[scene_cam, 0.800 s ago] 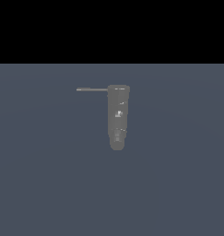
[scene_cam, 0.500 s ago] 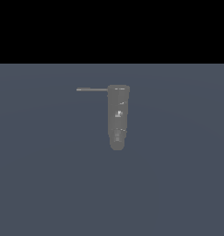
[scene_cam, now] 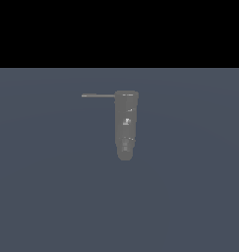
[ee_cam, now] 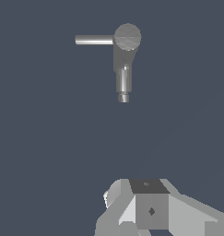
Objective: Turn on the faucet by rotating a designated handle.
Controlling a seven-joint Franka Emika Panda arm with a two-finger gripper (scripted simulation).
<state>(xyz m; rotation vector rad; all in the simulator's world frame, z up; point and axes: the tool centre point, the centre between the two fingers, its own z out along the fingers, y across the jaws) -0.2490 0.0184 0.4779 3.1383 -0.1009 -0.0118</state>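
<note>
The faucet point(scene_cam: 126, 123) is a dark grey cylinder-like body with light specks and a rounded lower end, near the middle of the exterior view. The handle point(scene_cam: 97, 95), a thin grey rod, sticks out from its flat-topped end toward the exterior view's left. In the wrist view I look onto the faucet point(ee_cam: 127, 39) from some distance, with the handle point(ee_cam: 94, 40) projecting sideways from its round cap. Only pale blocky parts of the gripper point(ee_cam: 150, 212) show at the picture's edge, well apart from the faucet. The exterior view does not show the arm or gripper.
A flat dark blue-grey floor point(scene_cam: 52, 197) lies all around the faucet. A black band point(scene_cam: 119, 29) fills the upper part of the exterior view.
</note>
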